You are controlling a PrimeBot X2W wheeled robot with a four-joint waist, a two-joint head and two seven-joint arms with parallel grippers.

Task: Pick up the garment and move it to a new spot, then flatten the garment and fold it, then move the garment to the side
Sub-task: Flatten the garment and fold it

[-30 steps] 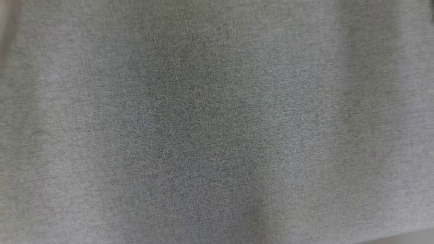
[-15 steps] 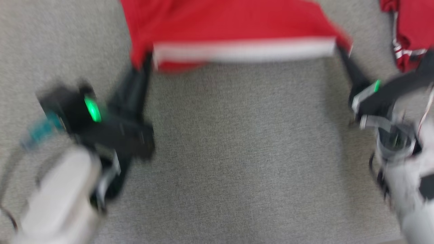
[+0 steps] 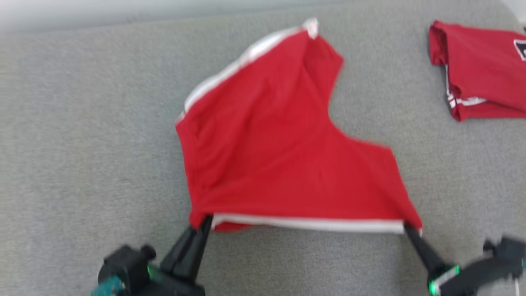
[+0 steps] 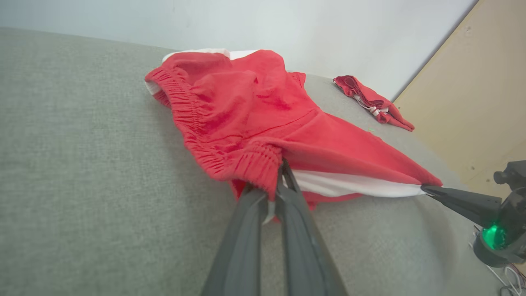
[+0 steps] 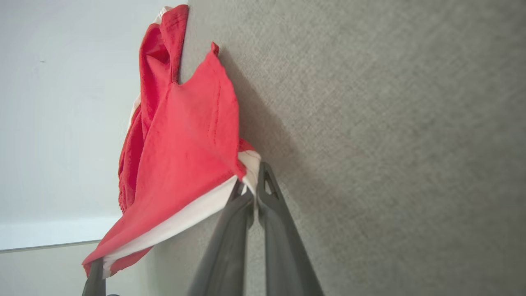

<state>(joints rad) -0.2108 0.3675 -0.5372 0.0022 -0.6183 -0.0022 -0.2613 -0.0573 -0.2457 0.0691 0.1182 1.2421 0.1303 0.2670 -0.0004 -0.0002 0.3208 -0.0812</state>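
Grey woven fabric covers the broad surface on which everything lies, with a pale wall behind it. On the left gripper the fingers are pinched nearly together over the end of the elastic waistband of a pair of red shorts. On the right gripper the fingers are clamped fully together on the far end of the white stripe, at what looks like the leg hem corner. With the two grips well apart, the striped side edge runs taut and nearly straight between them. That is probably the point of the hold: stretching one edge lets the rest of the cloth trail out flat rather than bunch. The near edge seems lifted slightly off the surface while the body of the shorts rests on it. They lie near the middle and spread away from the robot, one leg still humped and creased towards the far side. So the flattening looks only partly done. A second red garment lies folded well apart at the far right, probably where finished pieces are set aside.
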